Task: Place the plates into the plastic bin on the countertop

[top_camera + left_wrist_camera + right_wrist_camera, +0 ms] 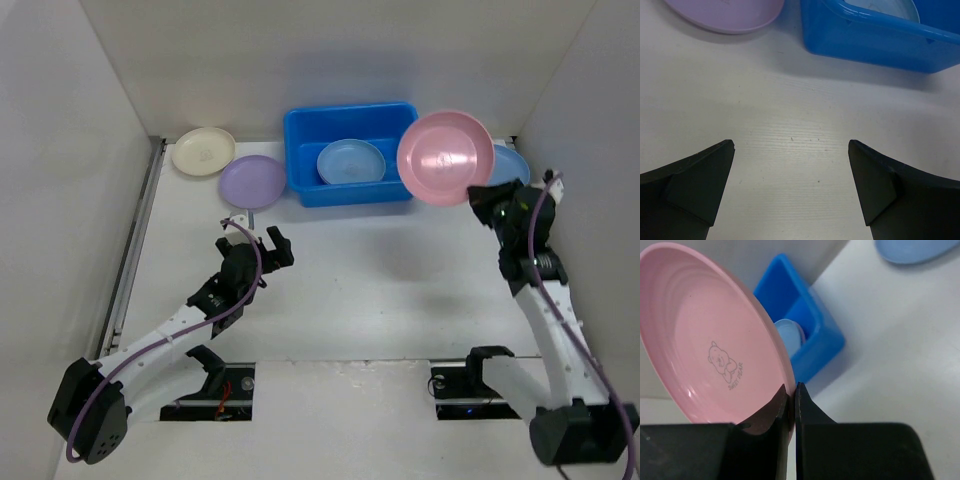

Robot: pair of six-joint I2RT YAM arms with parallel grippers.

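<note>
My right gripper is shut on the rim of a pink plate, which it holds lifted and tilted beside the right end of the blue plastic bin. In the top view that pink plate partly hides a light blue plate lying on the countertop. One light blue plate leans inside the bin. A lavender plate and a cream plate lie left of the bin. My left gripper hangs open over bare countertop, short of the lavender plate and the bin.
White walls close in the back and both sides. A metal rail runs along the left side. Two cut-outs with the arm bases sit at the near edge.
</note>
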